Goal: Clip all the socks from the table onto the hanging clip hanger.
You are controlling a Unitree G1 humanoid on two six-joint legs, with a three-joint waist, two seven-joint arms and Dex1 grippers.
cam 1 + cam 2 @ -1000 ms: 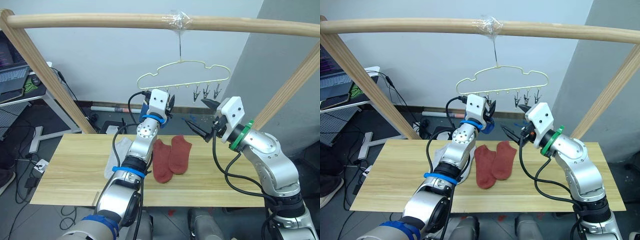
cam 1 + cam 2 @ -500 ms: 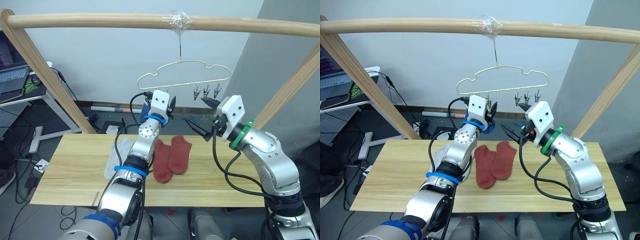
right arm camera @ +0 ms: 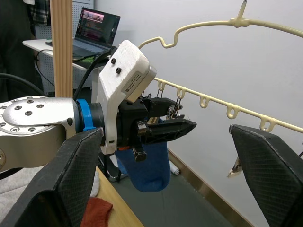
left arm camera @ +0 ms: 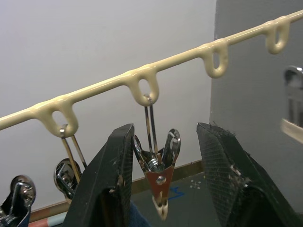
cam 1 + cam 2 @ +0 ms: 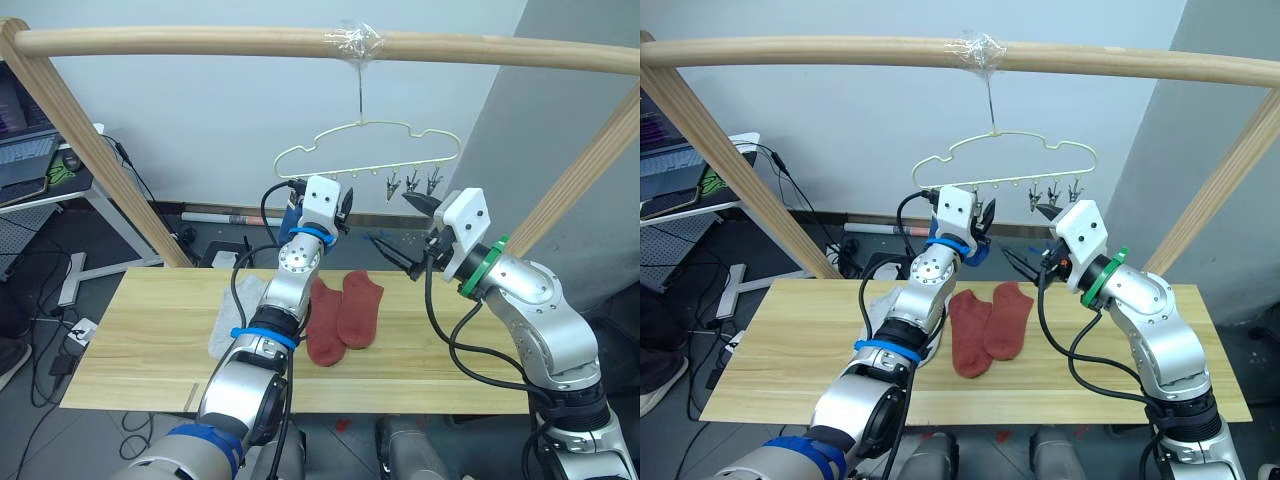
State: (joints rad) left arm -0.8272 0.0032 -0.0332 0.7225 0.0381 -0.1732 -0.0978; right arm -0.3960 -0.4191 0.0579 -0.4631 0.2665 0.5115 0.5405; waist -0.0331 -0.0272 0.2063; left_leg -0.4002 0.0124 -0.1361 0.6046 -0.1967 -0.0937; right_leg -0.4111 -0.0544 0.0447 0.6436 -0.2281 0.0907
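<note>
The left gripper (image 4: 163, 156) is raised to the clip hanger (image 5: 369, 148), its fingers spread either side of a metal clip (image 4: 156, 172); a blue sock (image 3: 146, 168) hangs beneath it, though how it is held cannot be told. The right gripper (image 5: 403, 236) is held wide open, just right of it. Two rust red socks (image 5: 343, 313) and a light grey sock (image 5: 226, 315) lie on the table (image 5: 140, 330). No writing can be read.
</note>
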